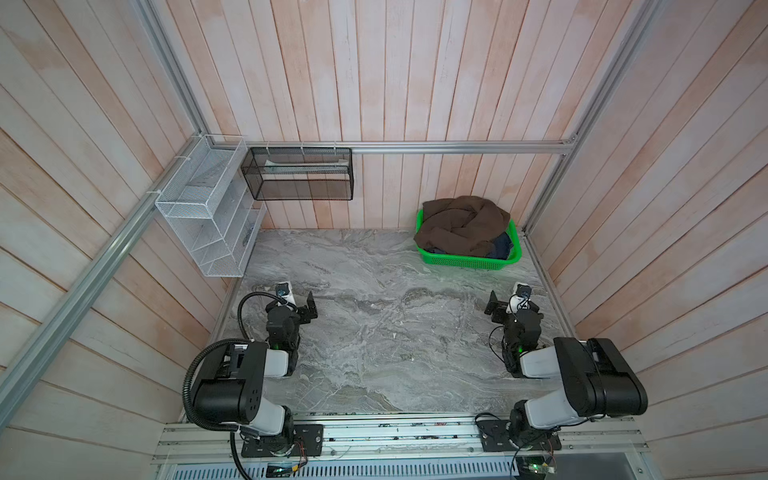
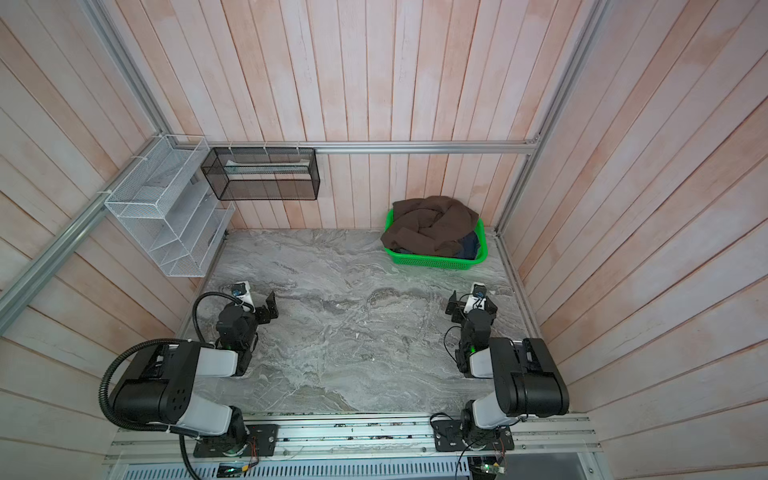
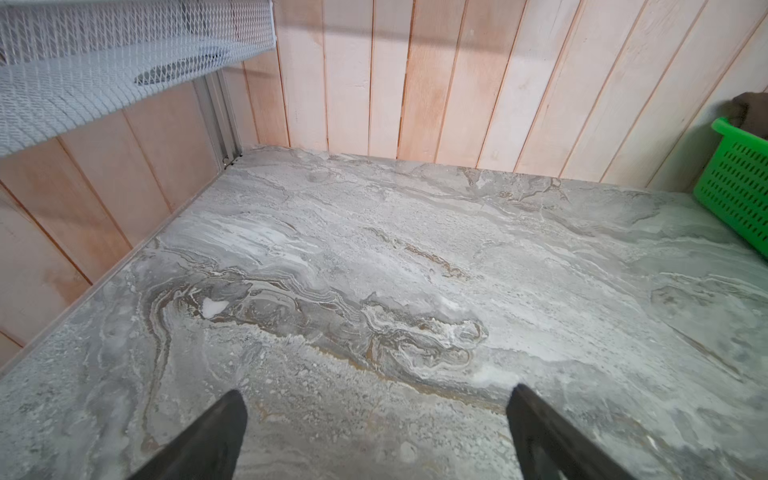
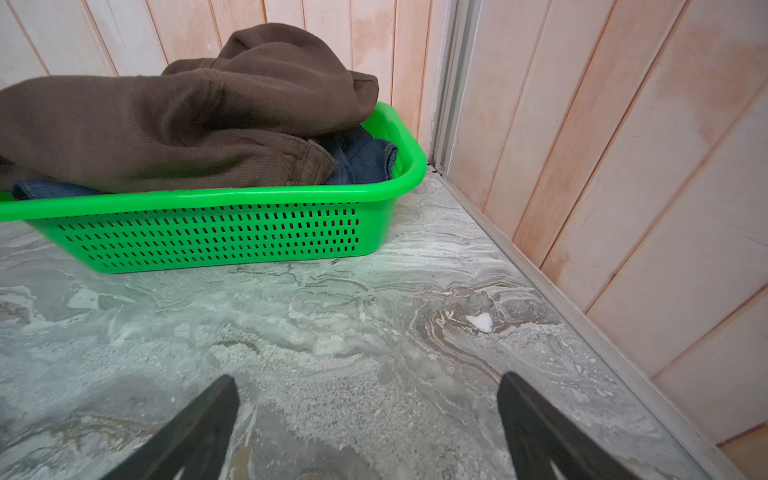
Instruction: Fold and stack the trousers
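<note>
Though over the basket [image 1: 469,261] rim, trousers [image 1: 461,224] near the far-right table [image 1: 374,332] corner

The trousers [image 1: 461,224] lie in the basket [image 1: 469,262], apparently atop another garment [image 4: 357,160], back right.

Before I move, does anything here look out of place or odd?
Nothing damaged or spilled. The trousers sit crumpled in a heap in the basket, drooping over its rim, on top of a denim garment. Left tool and right tool are open and away from it.
</note>
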